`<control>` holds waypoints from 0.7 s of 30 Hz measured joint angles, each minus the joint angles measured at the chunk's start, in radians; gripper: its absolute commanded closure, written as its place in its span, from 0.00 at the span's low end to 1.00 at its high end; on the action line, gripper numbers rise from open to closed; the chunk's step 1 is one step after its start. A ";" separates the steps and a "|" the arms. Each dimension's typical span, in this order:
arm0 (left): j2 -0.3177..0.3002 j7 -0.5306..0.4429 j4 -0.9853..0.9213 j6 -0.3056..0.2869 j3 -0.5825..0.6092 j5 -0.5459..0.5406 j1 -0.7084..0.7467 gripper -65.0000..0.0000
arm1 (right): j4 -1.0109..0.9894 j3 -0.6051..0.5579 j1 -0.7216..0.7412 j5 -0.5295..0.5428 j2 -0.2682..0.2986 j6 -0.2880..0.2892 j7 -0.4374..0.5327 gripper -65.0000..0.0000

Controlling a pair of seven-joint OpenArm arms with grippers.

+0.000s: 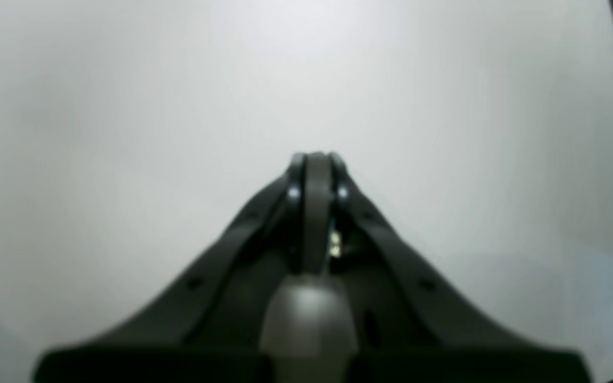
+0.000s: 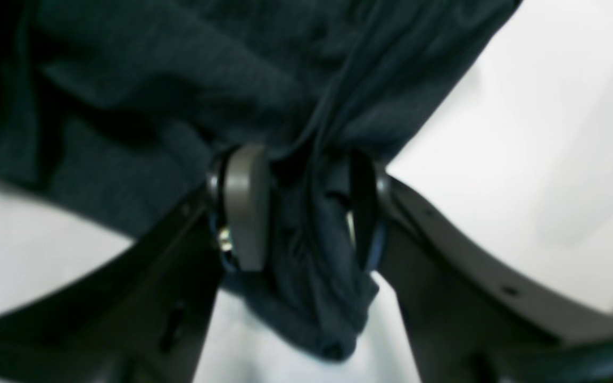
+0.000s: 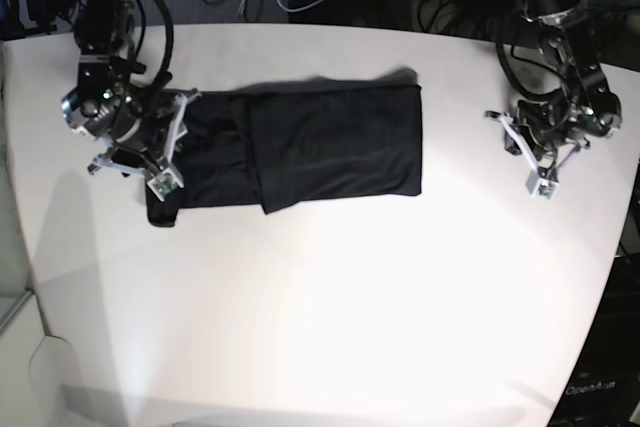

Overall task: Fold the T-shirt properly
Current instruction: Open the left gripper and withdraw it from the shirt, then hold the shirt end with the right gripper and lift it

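The black shirt (image 3: pixel 320 147) lies partly folded on the white bench (image 3: pixel 330 307). The right fingers (image 2: pixel 245 207) are still open around its bunched end. The left fingers (image 1: pixel 317 175) are pressed together, well apart from it.

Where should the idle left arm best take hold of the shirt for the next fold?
Probably the shirt's free end nearest the left gripper, approached from that side, fingers low. That edge lies flat and open on the table, while the right gripper is still open over the bunched opposite end.
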 measured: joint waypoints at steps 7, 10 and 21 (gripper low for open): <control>0.000 0.000 0.000 0.000 0.000 0.000 0.000 1.00 | -0.020 0.000 0.005 -0.001 0.002 0.000 0.000 0.60; 0.000 0.000 0.001 0.000 0.000 0.001 0.000 1.00 | -0.020 0.000 0.009 -0.001 0.003 0.000 0.029 0.60; 0.001 0.000 0.001 0.000 0.000 0.000 0.000 1.00 | -0.022 -0.002 0.014 -0.001 0.027 0.000 0.035 0.60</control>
